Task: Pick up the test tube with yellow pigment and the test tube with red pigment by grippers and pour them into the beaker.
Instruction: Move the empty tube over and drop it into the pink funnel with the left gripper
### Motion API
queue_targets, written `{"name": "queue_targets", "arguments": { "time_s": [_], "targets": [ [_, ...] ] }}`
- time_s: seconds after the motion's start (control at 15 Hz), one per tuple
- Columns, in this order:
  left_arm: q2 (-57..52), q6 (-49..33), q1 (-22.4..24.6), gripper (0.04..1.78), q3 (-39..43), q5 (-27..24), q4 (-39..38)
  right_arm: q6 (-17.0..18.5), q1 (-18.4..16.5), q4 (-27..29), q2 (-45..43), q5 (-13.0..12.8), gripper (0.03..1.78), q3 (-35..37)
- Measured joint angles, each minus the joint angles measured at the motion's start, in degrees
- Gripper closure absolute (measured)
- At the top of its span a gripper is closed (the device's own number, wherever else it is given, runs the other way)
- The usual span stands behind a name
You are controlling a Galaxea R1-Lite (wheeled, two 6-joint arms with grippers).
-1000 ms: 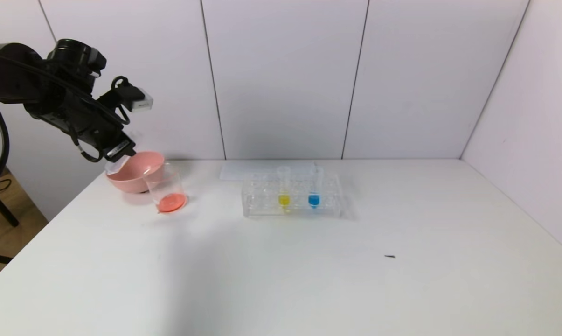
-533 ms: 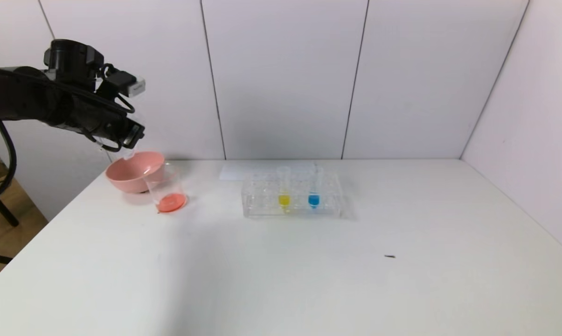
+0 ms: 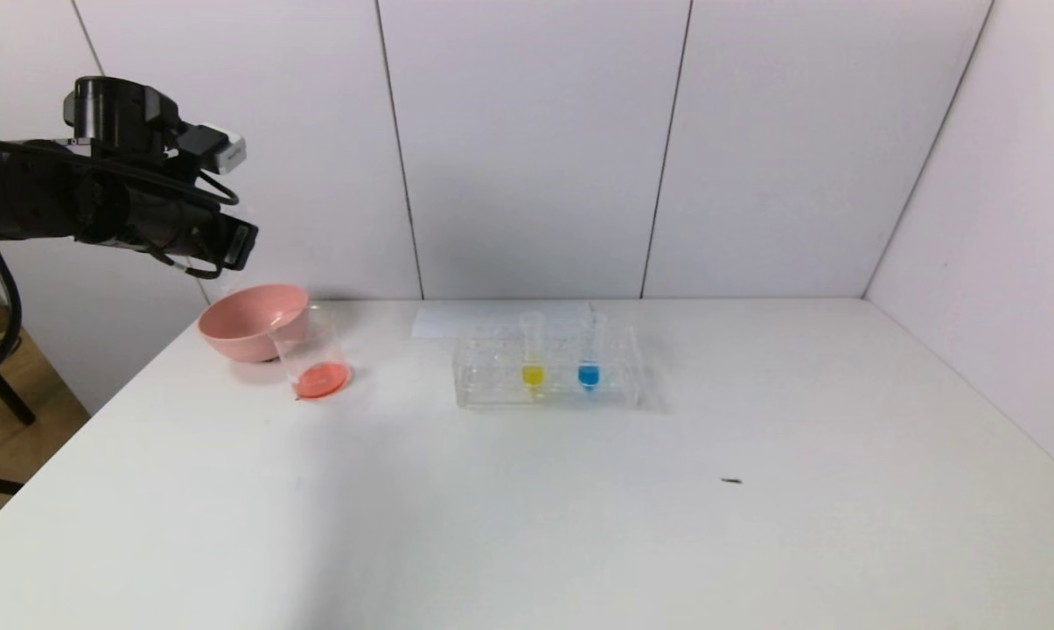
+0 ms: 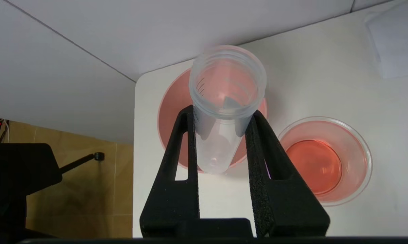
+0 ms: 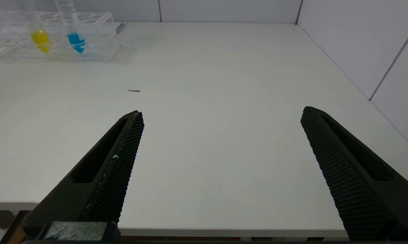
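My left gripper [image 3: 229, 249] hangs in the air above the pink bowl [image 3: 247, 319], at the table's far left. It is shut on a clear test tube [image 4: 220, 145] that looks empty, its open mouth pointing up toward the wrist camera. No red-tipped tube is in view. The beaker [image 3: 310, 350] stands beside the bowl with orange-red liquid at its bottom; it also shows in the left wrist view [image 4: 325, 159]. The yellow-tipped test tube [image 3: 533, 354] stands upright in the clear rack [image 3: 492, 385]. My right gripper [image 5: 222, 115] is open and empty, low by the table's near edge.
A blue-tipped tube [image 3: 589, 354] stands in the rack next to the yellow one. A white sheet [image 3: 457, 319] lies behind the rack. A small dark speck [image 3: 731, 480] lies on the white table. White wall panels close off the back and the right.
My left gripper has risen from the bowl's rim and levelled out, drawing back to the left with the clear tube in it. Nothing on the table has moved.
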State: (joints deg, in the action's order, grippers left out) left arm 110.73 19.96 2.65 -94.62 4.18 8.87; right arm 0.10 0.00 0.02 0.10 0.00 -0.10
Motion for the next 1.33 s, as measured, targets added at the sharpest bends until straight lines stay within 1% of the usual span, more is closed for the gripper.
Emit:
{"name": "queue_targets", "arguments": {
  "time_s": [0.33,0.47,0.67,0.87,1.0,1.13,1.33],
  "targets": [
    [0.4,-6.7,0.7,1.38,2.5,0.0,-6.7,0.0,0.0,0.0,0.0,0.0,0.11,0.0],
    [1.0,-11.2,0.9,1.38,2.9,-0.2,-9.1,0.0,0.0,0.0,0.0,0.0,0.11,0.0],
    [2.4,-13.8,1.7,1.38,3.3,-0.4,-11.5,0.0,0.0,0.0,0.0,0.0,0.11,0.0],
    [3.9,-17.4,2.1,1.38,4.0,-0.8,-16.0,0.0,0.0,0.0,0.0,0.0,0.11,0.0],
    [4.9,-17.7,2.7,1.38,4.1,-1.6,-17.8,0.0,0.0,0.0,0.0,0.0,0.11,0.0],
    [6.0,-18.1,2.8,1.38,4.0,-2.7,-18.0,0.0,0.0,0.0,0.0,0.0,0.11,0.0],
    [8.0,-18.1,3.2,1.38,3.0,-2.8,-19.2,0.0,0.0,0.0,0.0,0.0,0.11,0.0]
  ]
}}
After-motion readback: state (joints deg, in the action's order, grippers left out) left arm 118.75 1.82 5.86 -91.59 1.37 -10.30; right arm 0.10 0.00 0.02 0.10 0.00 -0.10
